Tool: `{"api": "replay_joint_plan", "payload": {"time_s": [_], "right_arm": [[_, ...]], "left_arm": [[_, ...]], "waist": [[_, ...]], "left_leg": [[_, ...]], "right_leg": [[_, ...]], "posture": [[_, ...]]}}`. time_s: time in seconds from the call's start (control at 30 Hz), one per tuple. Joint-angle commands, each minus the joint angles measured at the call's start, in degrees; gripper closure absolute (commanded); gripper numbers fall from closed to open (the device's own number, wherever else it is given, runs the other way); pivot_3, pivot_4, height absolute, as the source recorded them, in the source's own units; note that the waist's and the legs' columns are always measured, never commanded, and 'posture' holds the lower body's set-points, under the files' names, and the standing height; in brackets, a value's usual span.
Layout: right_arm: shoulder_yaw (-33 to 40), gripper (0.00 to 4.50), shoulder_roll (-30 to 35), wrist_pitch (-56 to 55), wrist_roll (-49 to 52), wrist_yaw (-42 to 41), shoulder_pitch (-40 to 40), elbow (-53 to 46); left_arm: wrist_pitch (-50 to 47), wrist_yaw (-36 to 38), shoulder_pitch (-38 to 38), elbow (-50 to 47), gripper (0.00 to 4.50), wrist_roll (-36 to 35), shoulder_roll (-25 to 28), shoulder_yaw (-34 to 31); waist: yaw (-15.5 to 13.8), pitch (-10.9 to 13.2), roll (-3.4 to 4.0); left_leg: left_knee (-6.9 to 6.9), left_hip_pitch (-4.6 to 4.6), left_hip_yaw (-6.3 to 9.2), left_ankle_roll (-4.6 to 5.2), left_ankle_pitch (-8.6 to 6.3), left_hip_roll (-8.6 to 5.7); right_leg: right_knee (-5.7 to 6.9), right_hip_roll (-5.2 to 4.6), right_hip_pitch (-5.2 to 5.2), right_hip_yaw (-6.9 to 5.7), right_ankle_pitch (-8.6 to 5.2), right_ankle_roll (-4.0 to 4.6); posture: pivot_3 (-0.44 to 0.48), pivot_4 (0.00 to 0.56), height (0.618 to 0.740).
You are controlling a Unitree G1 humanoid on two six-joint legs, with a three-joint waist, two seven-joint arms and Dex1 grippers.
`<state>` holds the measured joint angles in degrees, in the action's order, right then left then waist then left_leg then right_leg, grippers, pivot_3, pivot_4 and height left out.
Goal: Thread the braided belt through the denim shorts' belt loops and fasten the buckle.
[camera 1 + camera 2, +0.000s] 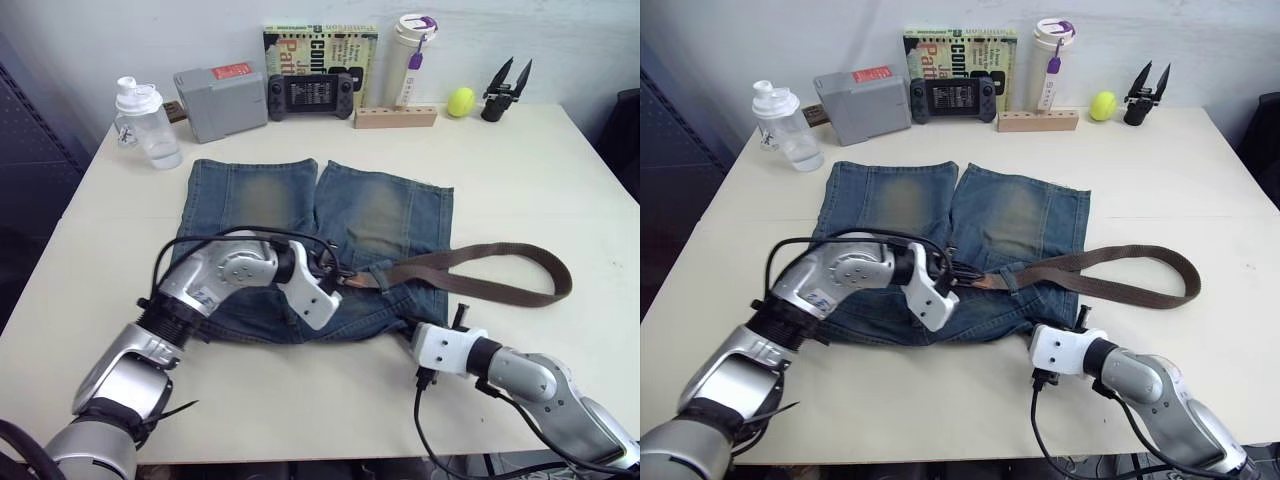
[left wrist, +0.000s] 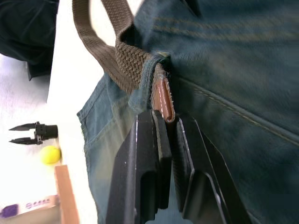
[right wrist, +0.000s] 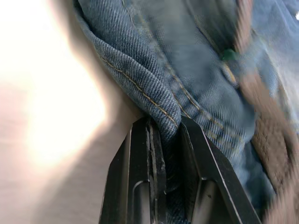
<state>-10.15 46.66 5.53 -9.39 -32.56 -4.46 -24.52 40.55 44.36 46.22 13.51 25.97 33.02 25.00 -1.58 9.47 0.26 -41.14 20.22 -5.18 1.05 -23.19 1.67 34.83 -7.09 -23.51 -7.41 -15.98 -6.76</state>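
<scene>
The denim shorts (image 1: pixel 300 200) lie flat on the table, legs pointing away and waistband nearest me. The braided belt (image 1: pixel 480 255) curves in a loop to the right of the shorts and runs back to the waistband. There it passes under a belt loop (image 2: pixel 147 79), and its brown leather tip (image 2: pixel 163 98) sticks out. My left gripper (image 1: pixel 340 278) is shut on that tip, seen close up in the left wrist view (image 2: pixel 169 119). My right gripper (image 3: pixel 170 123) is shut on the folded waistband edge at the shorts' right corner (image 1: pixel 425 325). The buckle is hidden.
Along the far edge stand a clear bottle (image 1: pixel 148 125), a grey box (image 1: pixel 220 100), a game console (image 1: pixel 310 95), a book (image 1: pixel 320 45), a white tumbler (image 1: pixel 412 55), a wooden block (image 1: pixel 395 117), a tennis ball (image 1: pixel 461 101) and a black spare gripper (image 1: pixel 507 90). Bare table (image 1: pixel 560 180) lies to the right.
</scene>
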Motion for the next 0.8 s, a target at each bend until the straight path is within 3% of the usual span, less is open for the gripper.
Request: {"api": "replay_joint_plan", "payload": {"time_s": [0.03,0.17,0.6,0.8], "right_arm": [[5.72,4.36,0.75,4.98,-1.20,0.82,-0.72,2.90],[10.27,4.36,2.33,6.88,-1.48,0.48,-2.80,5.32],[19.56,4.36,5.61,8.83,-3.08,2.53,-4.14,14.46],[20.44,4.36,3.59,10.26,1.00,-0.25,-4.15,10.38]], "left_arm": [[2.14,0.20,-0.65,-3.94,4.50,-3.95,3.46,-3.26],[4.21,-0.13,-3.62,-5.74,4.50,-7.37,6.74,-4.95],[3.56,-3.70,-9.43,-11.28,4.50,-8.83,3.81,-5.81],[2.60,-4.34,-10.31,-12.23,4.50,-8.80,2.41,-5.75]], "waist": [[-0.26,0.00,0.00],[-0.67,0.01,0.02],[-1.74,0.00,0.03],[-1.53,0.00,0.03]], "left_leg": [[-0.04,0.02,0.03,0.00,0.00,-0.01],[-0.04,0.04,0.03,0.02,0.00,-0.08],[-0.06,0.06,0.04,0.08,0.01,-0.18],[-0.04,0.05,0.02,0.08,0.01,-0.16]], "right_leg": [[0.01,-0.03,0.01,-0.02,0.00,0.00],[0.00,-0.13,0.01,-0.02,0.02,-0.04],[-0.09,-0.16,0.08,-0.05,0.09,-0.16],[-0.08,-0.14,0.08,-0.04,0.09,-0.16]], "posture": [[0.000,0.150,0.731],[0.000,0.150,0.731],[0.000,0.150,0.731],[0.000,0.150,0.731]]}}
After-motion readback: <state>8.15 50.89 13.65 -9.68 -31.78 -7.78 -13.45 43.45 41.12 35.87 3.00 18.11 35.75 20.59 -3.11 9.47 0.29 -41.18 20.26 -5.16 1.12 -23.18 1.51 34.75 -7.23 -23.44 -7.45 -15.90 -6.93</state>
